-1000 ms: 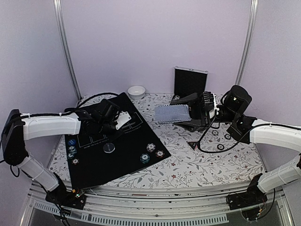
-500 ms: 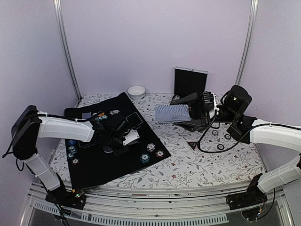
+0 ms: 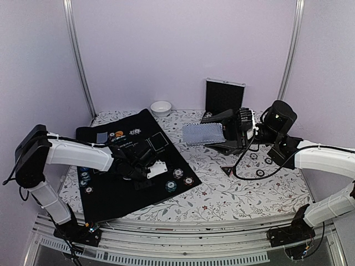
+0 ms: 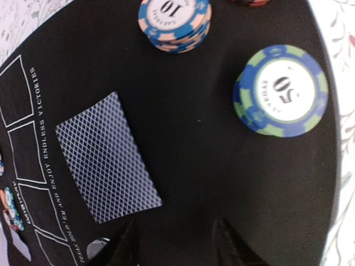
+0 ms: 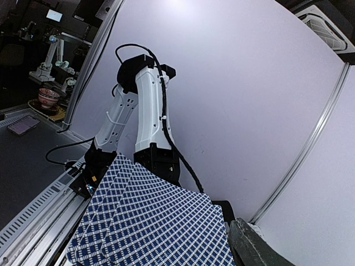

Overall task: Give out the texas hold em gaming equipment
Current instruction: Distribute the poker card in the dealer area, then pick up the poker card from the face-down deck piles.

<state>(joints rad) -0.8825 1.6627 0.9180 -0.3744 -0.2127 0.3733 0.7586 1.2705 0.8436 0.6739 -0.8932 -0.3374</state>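
My left gripper (image 3: 148, 170) hovers low over the black mat (image 3: 111, 202), jaws open with nothing between them (image 4: 175, 235). A face-down playing card (image 4: 108, 158) with a blue-grey patterned back lies flat on the mat just left of its fingertips. Ahead of it stand a "10" chip stack (image 4: 175, 22) and a "50" chip stack (image 4: 281, 91). My right gripper (image 3: 224, 133) holds a fan of cards (image 3: 202, 133) above the table; the fan (image 5: 155, 221) fills the right wrist view beside one dark finger (image 5: 255, 246). A black-red triangular marker (image 3: 227, 170) lies on the floral cloth.
More chips sit at the mat's left edge (image 3: 84, 173) and far edge (image 3: 119, 133), with another card (image 3: 101, 136) nearby. A small white bowl (image 3: 161, 108) and an upright silver-edged black case (image 3: 224, 97) stand at the back. Cables trail by the right arm.
My left gripper has swung from the far part of the mat toward the near right and has opened; a card now lies on the mat by it. The right arm has not moved.
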